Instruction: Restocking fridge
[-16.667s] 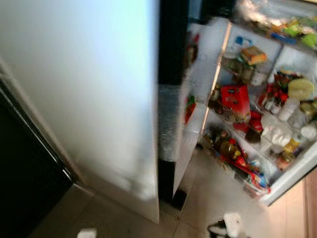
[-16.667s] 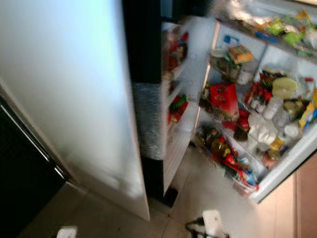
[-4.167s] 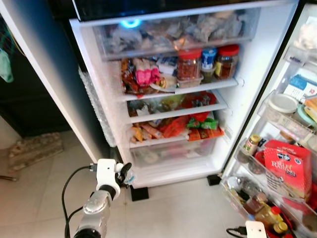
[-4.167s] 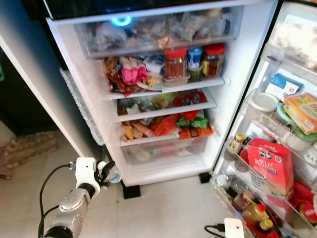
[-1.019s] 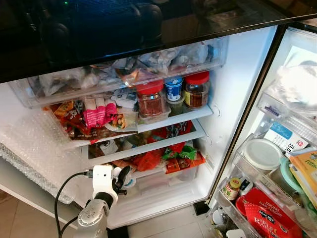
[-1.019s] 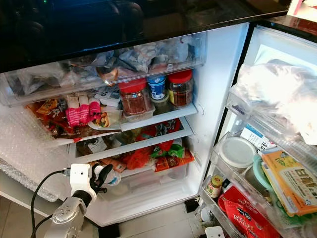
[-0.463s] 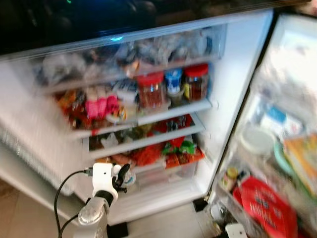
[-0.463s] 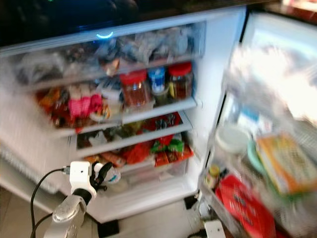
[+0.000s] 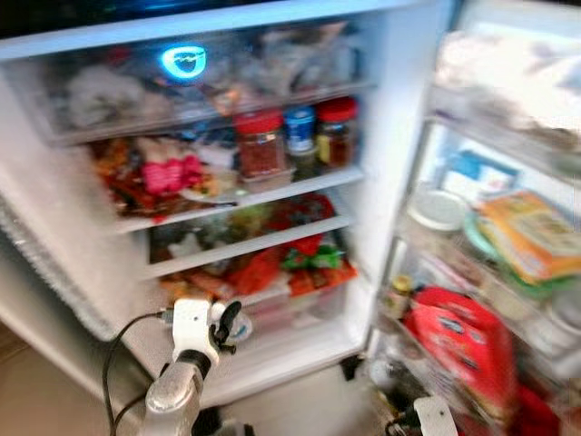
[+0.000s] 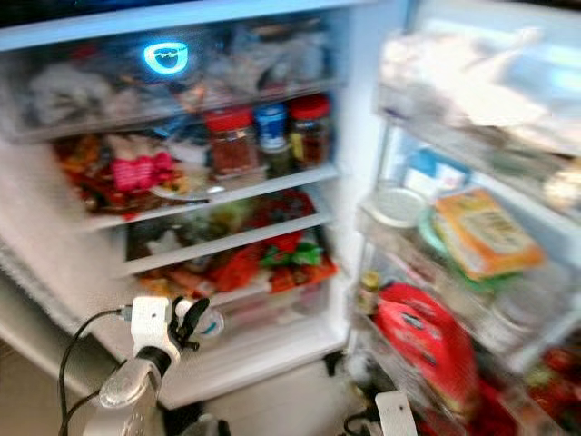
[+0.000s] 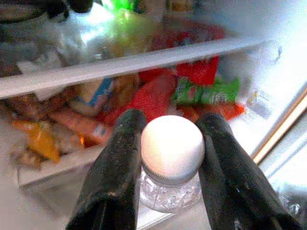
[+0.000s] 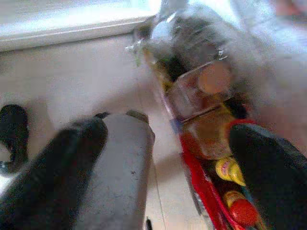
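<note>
Left hand (image 11: 168, 143) grips a white-capped bottle (image 11: 171, 163), its lower body cut off from sight.

No text is showing clearly enough to read. A glowing blue sign (image 9: 182, 62) is shining at the top of the fridge (image 9: 386, 136), its shape blurred. White lettering on the green packet (image 11: 207, 92) and print on the red bag (image 9: 457, 341) are staying illegible.

Bottle (image 11: 171, 184): clear ribbed plastic, matt white cap. Left gripper (image 11: 171, 143): matt black fingers (image 11: 115, 177), rough-grained. Fridge (image 9: 399, 100): glossy white walls, clear plastic shelves. Jars (image 9: 260, 143): clear, red lids. Floor (image 12: 72, 76): smooth pale tile
</note>
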`<state>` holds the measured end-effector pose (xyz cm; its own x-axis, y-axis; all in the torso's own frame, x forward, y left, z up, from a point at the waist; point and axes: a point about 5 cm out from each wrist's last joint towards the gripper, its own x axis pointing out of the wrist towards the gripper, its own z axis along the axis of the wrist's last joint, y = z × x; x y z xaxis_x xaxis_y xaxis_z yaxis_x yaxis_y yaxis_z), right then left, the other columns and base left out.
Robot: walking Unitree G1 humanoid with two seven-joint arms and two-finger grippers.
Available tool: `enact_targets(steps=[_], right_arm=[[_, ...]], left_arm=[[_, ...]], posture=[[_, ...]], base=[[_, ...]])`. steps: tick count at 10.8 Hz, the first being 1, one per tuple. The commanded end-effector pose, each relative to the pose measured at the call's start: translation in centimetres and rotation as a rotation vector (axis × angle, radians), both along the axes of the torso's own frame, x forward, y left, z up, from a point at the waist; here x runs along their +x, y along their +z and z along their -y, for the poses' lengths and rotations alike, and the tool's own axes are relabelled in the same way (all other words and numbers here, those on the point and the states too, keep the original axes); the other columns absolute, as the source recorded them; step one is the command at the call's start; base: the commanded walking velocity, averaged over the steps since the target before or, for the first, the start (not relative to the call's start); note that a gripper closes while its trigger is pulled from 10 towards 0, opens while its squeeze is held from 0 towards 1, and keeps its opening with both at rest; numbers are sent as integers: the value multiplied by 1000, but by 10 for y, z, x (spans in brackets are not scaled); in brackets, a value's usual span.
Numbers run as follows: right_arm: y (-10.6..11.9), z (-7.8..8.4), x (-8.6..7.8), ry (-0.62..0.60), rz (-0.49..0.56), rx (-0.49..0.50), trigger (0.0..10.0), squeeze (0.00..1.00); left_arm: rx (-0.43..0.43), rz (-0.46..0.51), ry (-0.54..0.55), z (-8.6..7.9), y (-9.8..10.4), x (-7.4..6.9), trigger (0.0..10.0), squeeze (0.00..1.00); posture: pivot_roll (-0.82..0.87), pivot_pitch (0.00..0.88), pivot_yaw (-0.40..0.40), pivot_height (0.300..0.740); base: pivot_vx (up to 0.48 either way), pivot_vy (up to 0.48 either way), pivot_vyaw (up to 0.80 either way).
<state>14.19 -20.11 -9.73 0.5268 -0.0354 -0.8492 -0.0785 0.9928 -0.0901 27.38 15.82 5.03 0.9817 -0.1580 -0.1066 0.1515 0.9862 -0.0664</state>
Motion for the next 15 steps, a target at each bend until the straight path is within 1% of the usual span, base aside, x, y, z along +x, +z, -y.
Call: enact_targets(steps=[1,2,3,4,6,7,9,10,15], right_arm=[[-11,-6,-27,12,-119,16,10000,0],[-11,-7,-25,13,-116,17,10000,0],[-10,-8,-23,14,-114,19,10000,0],[-10,-8,-22,9,-110,21,10000,0],[-9,-9,-20,29,-104,25,10000,0],[-10,-10,-20,61,-108,12,10000,0],[-10,-11,-21,58,-110,17,10000,0],[-10,-11,-21,36,-110,21,10000,0],[-10,-12,-20,38,-110,23,10000,0]], left_arm=[[34,-11,18,-8,-1,-3,10000,0],[68,12,8,-8,4,0,10000,0],[74,34,4,-6,9,4,10000,0],[121,70,-9,-5,16,8,10000,0],[149,92,2,-6,20,10,10000,0],[160,90,15,-8,21,10,10000,0],[169,82,17,-10,19,10,10000,0],[173,84,9,-10,20,9,10000,0],[187,101,-8,-9,25,11,10000,0]], posture=[[-121,23,66,641],[-120,22,65,641],[-118,22,64,641],[-118,27,62,641],[-115,34,62,641],[-115,39,61,641],[-111,44,60,641],[-109,46,59,641],[-111,48,66,641]], base=[[0,0,0],[0,0,0],[0,0,0],[0,0,0],[0,0,0],[0,0,800],[0,0,800],[0,0,0],[272,0,0]])
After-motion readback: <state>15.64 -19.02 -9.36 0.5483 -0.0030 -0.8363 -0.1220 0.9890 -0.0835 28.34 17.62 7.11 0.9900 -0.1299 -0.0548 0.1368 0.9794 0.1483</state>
